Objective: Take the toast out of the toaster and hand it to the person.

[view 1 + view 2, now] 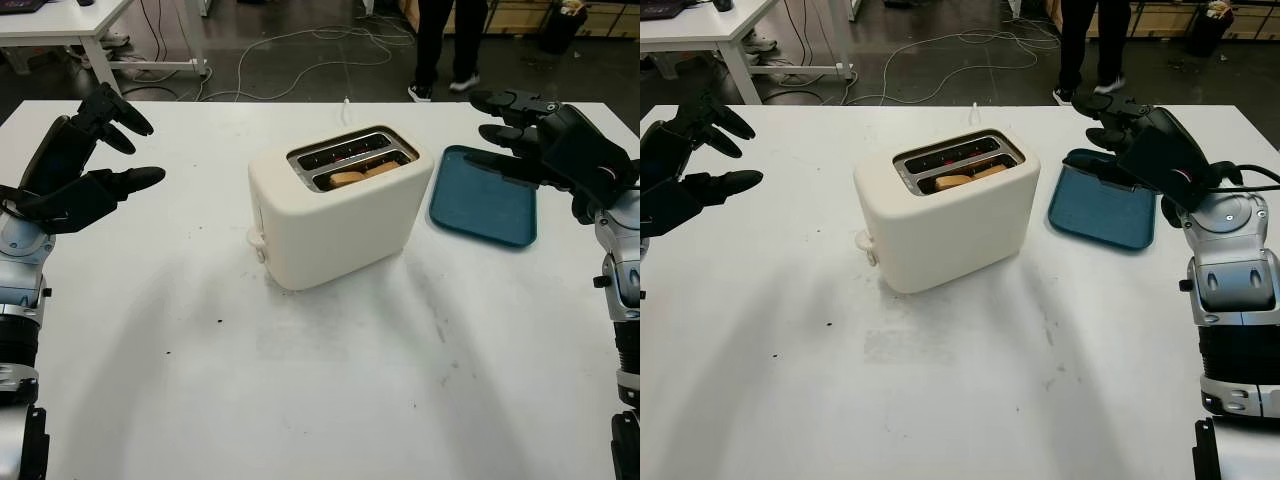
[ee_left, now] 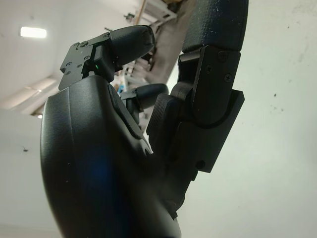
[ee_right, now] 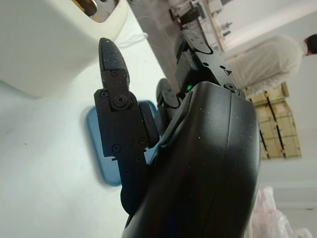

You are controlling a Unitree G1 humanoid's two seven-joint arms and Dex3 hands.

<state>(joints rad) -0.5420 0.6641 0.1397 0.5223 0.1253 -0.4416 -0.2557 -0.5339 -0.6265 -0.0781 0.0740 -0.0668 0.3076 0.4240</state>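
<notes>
A cream two-slot toaster [image 1: 335, 215] stands in the middle of the white table [image 1: 330, 380]. A slice of toast [image 1: 362, 173] pokes up in its near slot; the far slot looks empty. My left hand [image 1: 85, 165] hovers open above the table's left side, well clear of the toaster. My right hand [image 1: 535, 135] is open above the far right, over the edge of a blue tray [image 1: 483, 196]. A person's legs [image 1: 450, 45] stand beyond the table's far edge.
The blue tray lies right of the toaster. Cables [image 1: 300, 45] trail across the dark floor behind the table. Another white table [image 1: 70, 25] stands at the back left. Boxes [image 1: 520, 15] line the back right.
</notes>
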